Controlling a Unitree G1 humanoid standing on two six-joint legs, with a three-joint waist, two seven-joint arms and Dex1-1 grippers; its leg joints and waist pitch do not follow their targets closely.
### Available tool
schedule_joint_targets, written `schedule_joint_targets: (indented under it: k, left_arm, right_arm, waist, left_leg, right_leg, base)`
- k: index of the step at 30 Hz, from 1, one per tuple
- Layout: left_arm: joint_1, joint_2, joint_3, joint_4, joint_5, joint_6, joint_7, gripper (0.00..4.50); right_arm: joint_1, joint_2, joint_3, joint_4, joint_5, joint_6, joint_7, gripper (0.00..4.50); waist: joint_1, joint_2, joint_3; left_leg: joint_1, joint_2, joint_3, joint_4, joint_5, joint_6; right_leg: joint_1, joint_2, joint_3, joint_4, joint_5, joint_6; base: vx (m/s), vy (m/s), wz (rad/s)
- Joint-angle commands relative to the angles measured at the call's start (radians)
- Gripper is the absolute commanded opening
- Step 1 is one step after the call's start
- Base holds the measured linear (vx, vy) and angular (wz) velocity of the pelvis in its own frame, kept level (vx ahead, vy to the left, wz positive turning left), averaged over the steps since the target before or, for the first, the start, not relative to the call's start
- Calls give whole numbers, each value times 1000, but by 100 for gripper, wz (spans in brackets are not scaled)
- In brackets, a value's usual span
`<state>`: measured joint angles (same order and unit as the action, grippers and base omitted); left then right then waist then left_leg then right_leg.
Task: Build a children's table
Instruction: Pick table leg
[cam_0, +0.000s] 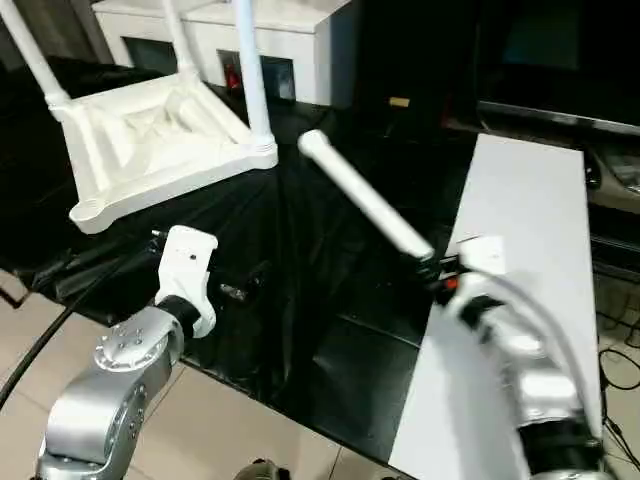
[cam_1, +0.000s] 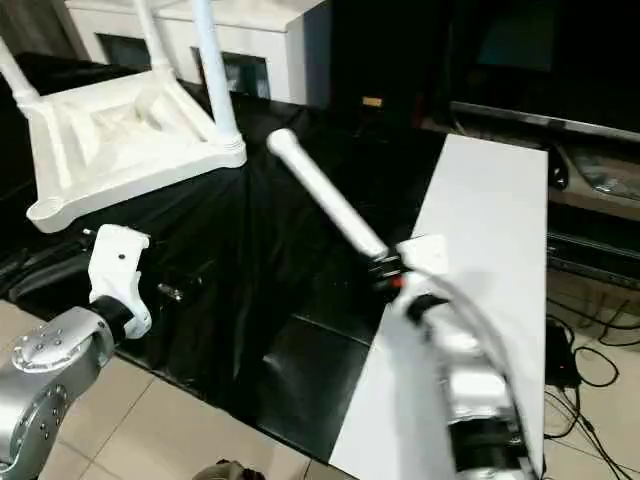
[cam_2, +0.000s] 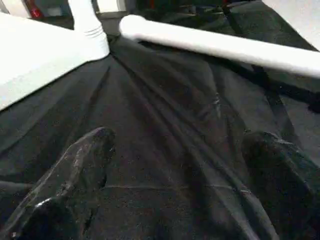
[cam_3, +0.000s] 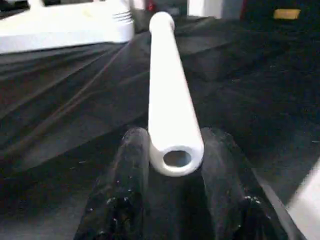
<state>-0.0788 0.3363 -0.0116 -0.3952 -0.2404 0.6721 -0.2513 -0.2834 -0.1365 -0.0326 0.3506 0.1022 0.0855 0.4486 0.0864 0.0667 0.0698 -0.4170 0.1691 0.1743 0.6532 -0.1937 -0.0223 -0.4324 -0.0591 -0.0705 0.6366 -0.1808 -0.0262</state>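
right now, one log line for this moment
right claw: shut on leg | left claw: open | tabletop: upside down, near socket empty

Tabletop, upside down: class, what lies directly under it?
The tabletop rests on a black cloth, legs pointing up. What the cloth covers is hidden, and so is the tabletop's downward face.

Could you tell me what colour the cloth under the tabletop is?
Black; the cloth shows best in the left eye view.
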Motion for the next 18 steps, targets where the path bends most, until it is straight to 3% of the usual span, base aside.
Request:
schedule_joint_targets:
  k: [1, 3, 4, 6, 7, 10, 12, 13, 14, 15, 16, 17, 18]
  left_arm:
    - [6, 5, -14, -5, 12, 13, 2, 450]
    - [5, 3, -22, 0, 24, 20, 15, 450]
    - [5, 0, -24, 3, 27, 19, 20, 450]
    - [6, -6, -28, 4, 36, 17, 27, 450]
    - [6, -7, -29, 5, 37, 17, 28, 450]
    - [6, -8, -31, 6, 41, 14, 26, 450]
    - [6, -6, -31, 7, 44, 14, 27, 450]
    - [6, -5, -31, 7, 47, 15, 29, 450]
    - [8, -4, -30, 6, 49, 17, 29, 450]
    - [10, -3, -29, 4, 50, 17, 30, 450]
    - [13, -4, -27, 2, 49, 18, 30, 450]
    - [14, -5, -26, 1, 49, 18, 31, 450]
    - [14, -4, -26, 1, 49, 18, 31, 450]
  right_arm:
    - [-5, 22, 27, -42, -12, 40, -23, 116]
    - [-13, 52, 44, -46, -18, 73, -50, 116]
    - [-19, 64, 51, -42, -25, 84, -69, 116]
    - [-40, 97, 57, -18, -45, 105, -125, 116]
    - [-45, 103, 59, -9, -50, 105, -134, 116]
    - [-74, 129, 70, 39, -66, 98, -170, 116]
    - [-98, 152, 68, 76, -72, 98, -210, 116]
    - [-106, 159, 66, 86, -76, 103, -230, 116]
    - [-115, 169, 63, 99, -80, 110, -253, 116]
    - [-122, 178, 62, 106, -78, 113, -257, 116]
    - [-126, 185, 65, 109, -72, 112, -247, 116]
    - [-129, 190, 67, 111, -69, 112, -240, 116]
    - [-129, 190, 68, 110, -67, 112, -238, 116]
  waist:
    - [-3, -8, -66]
    - [-4, -9, -69]
    - [-4, -4, -68]
    - [-9, -2, -59]
    - [-14, -2, -53]
    - [-25, 4, -54]
    - [-37, 7, -46]
    - [-46, 13, -42]
    - [-47, 13, -42]
    - [-41, 17, -44]
    - [-34, 12, -41]
    - [-32, -4, -36]
    - [-37, -16, -33]
  left_leg:
    - [38, 48, -40, -97, -370, -6]
    - [37, 50, -40, -103, -360, -8]
    - [37, 52, -41, -108, -360, -10]
    - [42, 53, -42, -115, -406, -23]
    - [57, 49, -44, -115, -474, -36]
    - [68, 51, -52, -124, -543, -57]
    - [83, 53, -54, -129, -620, -65]
    - [87, 57, -57, -141, -684, -70]
    - [65, 79, -65, -179, -750, -79]
    - [55, 91, -66, -200, -779, -87]
    - [52, 88, -48, -222, -816, -104]
    - [87, 55, -26, -184, -791, -113]
    - [129, 29, -21, -127, -735, -103]
  right_leg:
    - [30, -82, 42, -127, -577, -43]
    - [35, -80, 41, -124, -540, -43]
    - [35, -79, 40, -124, -521, -50]
    - [35, -80, 37, -130, -549, -49]
    - [32, -82, 30, -142, -613, -36]
    - [38, -82, 20, -149, -614, -15]
    - [37, -77, 3, -160, -616, -11]
    - [48, -68, -17, -161, -607, 0]
    - [83, -59, -15, -108, -520, -8]
    - [94, -56, -4, -74, -455, -24]
    - [87, -50, 8, -47, -412, -48]
    - [41, -57, 16, -106, -587, -39]
    - [1, -74, 7, -169, -749, -6]
  base:
    - [0, 0, 0]
    - [0, 0, 0]
    - [0, 0, 0]
    - [0, 0, 0]
    - [0, 0, 0]
    - [0, 0, 0]
    - [0, 0, 0]
    - [0, 0, 0]
    - [0, 0, 0]
    - [0, 0, 0]
    - [0, 0, 0]
    - [0, 0, 0]
    - [0, 0, 0]
